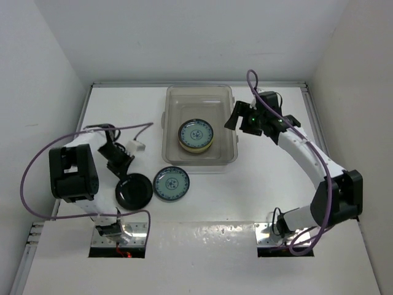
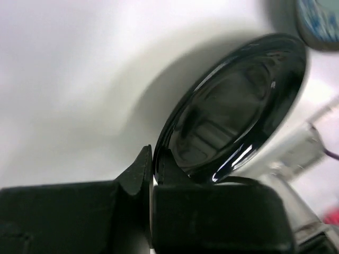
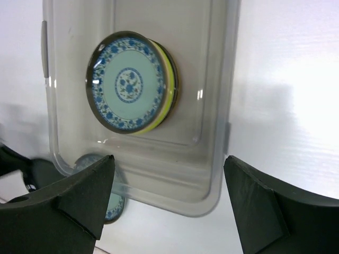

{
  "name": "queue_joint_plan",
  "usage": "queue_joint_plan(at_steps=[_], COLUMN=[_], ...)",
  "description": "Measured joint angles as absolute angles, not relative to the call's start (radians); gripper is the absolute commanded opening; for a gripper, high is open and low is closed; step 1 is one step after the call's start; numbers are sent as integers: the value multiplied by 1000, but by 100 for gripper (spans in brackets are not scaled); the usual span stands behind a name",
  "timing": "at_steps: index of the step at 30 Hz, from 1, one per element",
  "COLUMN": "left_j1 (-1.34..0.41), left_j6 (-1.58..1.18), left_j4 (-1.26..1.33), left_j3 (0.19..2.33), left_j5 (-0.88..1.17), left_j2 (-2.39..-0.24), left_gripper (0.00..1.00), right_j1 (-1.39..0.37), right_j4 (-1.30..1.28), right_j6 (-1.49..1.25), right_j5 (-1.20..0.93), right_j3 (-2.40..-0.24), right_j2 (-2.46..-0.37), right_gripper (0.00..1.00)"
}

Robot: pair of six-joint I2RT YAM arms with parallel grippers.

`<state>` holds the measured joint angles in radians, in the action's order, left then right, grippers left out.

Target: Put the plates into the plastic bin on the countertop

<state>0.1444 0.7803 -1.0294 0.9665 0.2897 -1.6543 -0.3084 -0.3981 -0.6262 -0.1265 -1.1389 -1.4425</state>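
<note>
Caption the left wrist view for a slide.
Left fingers clamp the tilted glossy black plate by its rim.

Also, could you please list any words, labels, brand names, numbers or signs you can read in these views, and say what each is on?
None: no view shows any readable text.
The blue-green plate in the plastic bin and the one outside it carry only floral patterns.
The black plate shows only reflections.
The white connector on the left arm is too small to tell.
</note>
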Motion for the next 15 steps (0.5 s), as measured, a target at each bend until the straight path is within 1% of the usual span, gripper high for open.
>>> queue_joint_plan(at_steps=[6, 7, 10, 13, 15], left_j1=[261, 285, 314, 300, 238], left_j6=[762, 733, 655, 533, 435], left_j4=[-1039, -1041, -1037, -1007, -942], left_j3=[1264, 1343, 1488, 1620, 1683], left_j5=[320, 345, 416, 501, 547], left_j2=[-1622, -1623, -1625, -1624, -1619], left_gripper=[0, 0, 0, 0, 0], right_j1=[-258, -250, -228, -217, -217], right_j4=[-398, -399, -406, -406, -408], right_j6=[-653, -656, -663, -670, -678], right_j5=[-122, -120, -110, -101, -97], right_j3=[-1034, -1017, -977, -929, -891], right_j2=[-1330, -1309, -1251, -1197, -1164], right_gripper=[83, 83, 83, 83, 83])
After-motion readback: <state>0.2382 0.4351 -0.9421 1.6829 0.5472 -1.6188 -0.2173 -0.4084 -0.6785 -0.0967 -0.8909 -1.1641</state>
